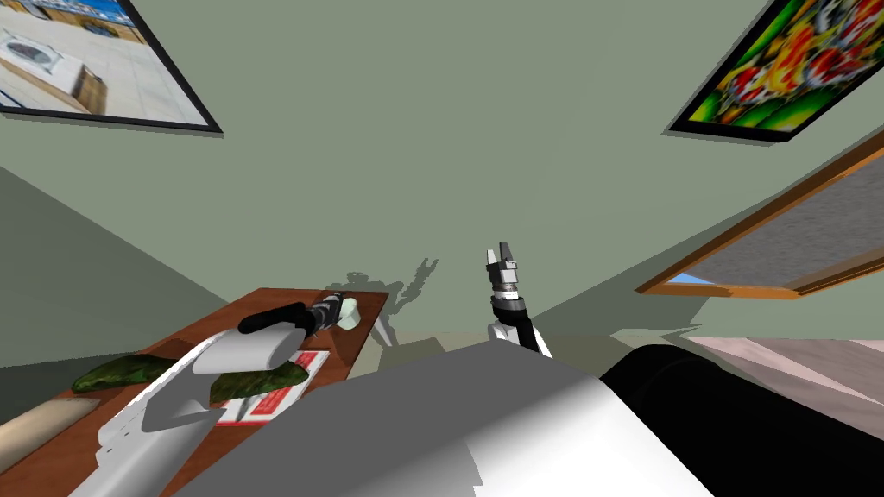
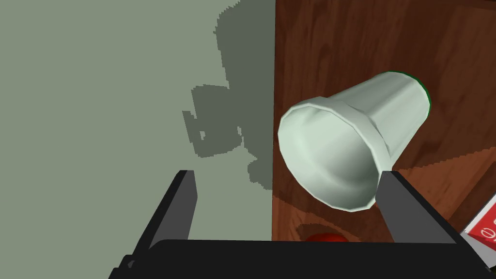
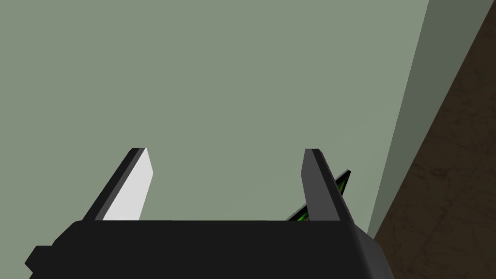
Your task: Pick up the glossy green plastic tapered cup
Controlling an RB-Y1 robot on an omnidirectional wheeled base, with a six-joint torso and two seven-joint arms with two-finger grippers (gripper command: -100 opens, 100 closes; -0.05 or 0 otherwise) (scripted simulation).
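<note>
Left forearm [image 1: 246, 349] low over table [image 1: 268, 304]; pale green cup [image 1: 349, 312] at its far corner. Left gripper [image 2: 286, 173] spread, empty: cup off-centre, by one finger. Shift across till both straddle it, then close. Right gripper [image 3: 225, 150] spread, idle.

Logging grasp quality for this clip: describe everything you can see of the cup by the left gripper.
The cup looks pale whitish green and smooth, with a dark green edge at its narrow base. It widens to an open mouth with a raised band round the rim. The mouth faces the left gripper, whose jaws stand open; one overlaps the rim, contact unclear. It rests on the brown wooden table, near the edge by the wall.
</note>
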